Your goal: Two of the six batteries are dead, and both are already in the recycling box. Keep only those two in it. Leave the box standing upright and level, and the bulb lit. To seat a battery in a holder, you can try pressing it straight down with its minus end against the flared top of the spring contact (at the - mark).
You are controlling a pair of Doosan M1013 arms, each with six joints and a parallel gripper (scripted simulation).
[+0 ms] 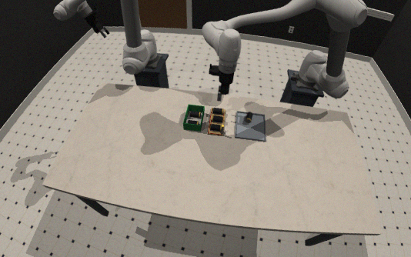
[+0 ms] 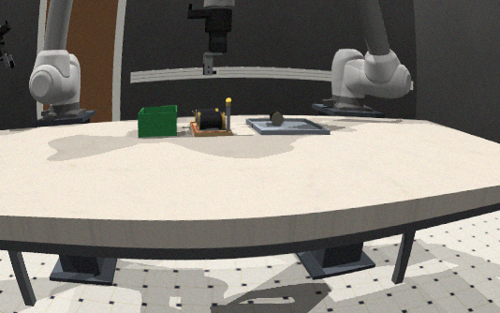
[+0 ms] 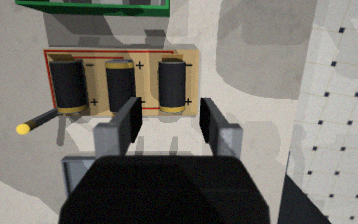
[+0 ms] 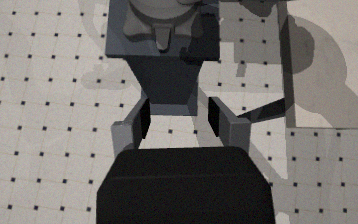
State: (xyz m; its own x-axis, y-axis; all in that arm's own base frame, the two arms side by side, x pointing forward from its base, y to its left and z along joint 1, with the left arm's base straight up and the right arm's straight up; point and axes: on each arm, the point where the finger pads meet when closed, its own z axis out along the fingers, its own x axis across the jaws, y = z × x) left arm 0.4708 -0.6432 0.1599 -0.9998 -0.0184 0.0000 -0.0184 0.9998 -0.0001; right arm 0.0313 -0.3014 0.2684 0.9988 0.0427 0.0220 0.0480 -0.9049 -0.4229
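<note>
The green box (image 1: 193, 128) (image 2: 157, 123) (image 3: 145, 10) stands upright and level; a dark battery (image 1: 195, 114) and another battery (image 1: 193, 122) lie in it. The holder board (image 3: 193, 82) (image 2: 212, 133) carries three batteries: left (image 3: 70, 87), middle (image 3: 120, 82) and right (image 3: 172, 85) in the left wrist view. The bulb (image 3: 23, 129) (image 2: 228, 100) (image 1: 222, 126) on its post is bright yellow. One battery (image 1: 249, 117) (image 2: 277, 118) lies on the tray. My left gripper (image 3: 171, 111) (image 1: 219, 96) (image 2: 209, 70) is open and empty, above and behind the holder. My right gripper (image 4: 179, 109) (image 1: 104, 33) (image 2: 8, 61) is open and empty, far from the box.
The grey-blue tray (image 1: 256, 135) (image 2: 296, 132) (image 3: 70, 161) lies beside the holder, on the side away from the box. The box stands close to the holder's other side. The right gripper hangs over the floor beyond the table (image 1: 131, 181), near a dark pedestal (image 4: 165, 80).
</note>
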